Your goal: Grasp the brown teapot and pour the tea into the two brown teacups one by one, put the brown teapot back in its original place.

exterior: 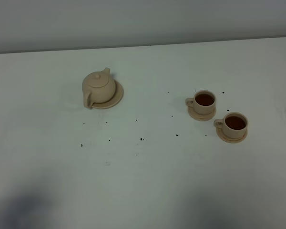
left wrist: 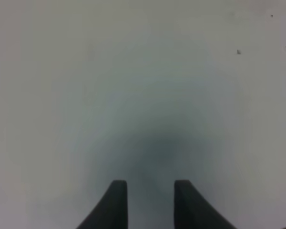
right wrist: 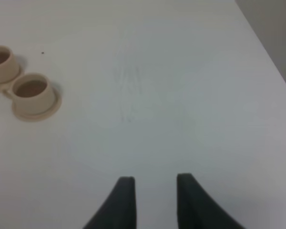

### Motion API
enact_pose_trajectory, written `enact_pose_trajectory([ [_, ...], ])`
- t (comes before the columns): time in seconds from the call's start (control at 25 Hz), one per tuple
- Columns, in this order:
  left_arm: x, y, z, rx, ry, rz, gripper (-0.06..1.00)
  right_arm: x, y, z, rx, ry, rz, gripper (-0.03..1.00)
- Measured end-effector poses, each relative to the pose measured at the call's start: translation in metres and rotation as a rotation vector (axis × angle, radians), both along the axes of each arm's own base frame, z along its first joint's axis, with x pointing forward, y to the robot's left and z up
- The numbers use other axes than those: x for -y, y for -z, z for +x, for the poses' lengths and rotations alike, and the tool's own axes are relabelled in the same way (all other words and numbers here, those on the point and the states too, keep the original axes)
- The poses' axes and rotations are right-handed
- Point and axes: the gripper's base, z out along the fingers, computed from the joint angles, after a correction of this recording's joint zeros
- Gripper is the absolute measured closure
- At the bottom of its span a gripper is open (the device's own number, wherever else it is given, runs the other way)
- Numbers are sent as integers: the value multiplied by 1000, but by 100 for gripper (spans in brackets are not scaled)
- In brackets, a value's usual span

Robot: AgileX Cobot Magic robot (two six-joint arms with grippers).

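The brown teapot (exterior: 99,88) stands upright on its wide tan saucer (exterior: 115,99) at the table's left, lid on, handle toward the front. To the right stand two brown teacups on small saucers, one (exterior: 204,101) farther back and one (exterior: 236,125) nearer; both hold dark tea. The right wrist view shows the same cups (right wrist: 32,91) (right wrist: 1,64). My left gripper (left wrist: 150,191) hangs open over bare table with nothing between its fingers. My right gripper (right wrist: 155,188) is open too, empty, apart from the cups. Neither arm shows in the high view.
Small dark specks (exterior: 141,139) lie scattered on the white table (exterior: 148,181) between the teapot and the cups. The table's far edge meets a grey wall (exterior: 143,19). The table's side edge (right wrist: 264,47) shows in the right wrist view.
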Motion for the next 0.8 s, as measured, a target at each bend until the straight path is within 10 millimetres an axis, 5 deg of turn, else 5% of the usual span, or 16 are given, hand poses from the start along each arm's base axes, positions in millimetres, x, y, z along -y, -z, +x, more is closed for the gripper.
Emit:
enact_pose_trajectory([
  [0.4,3,0,-28,189,22,15,66,0,0,0,0,0,0,72],
  [0.8,3,1,-28,187,24,17,66,0,0,0,0,0,0,72],
])
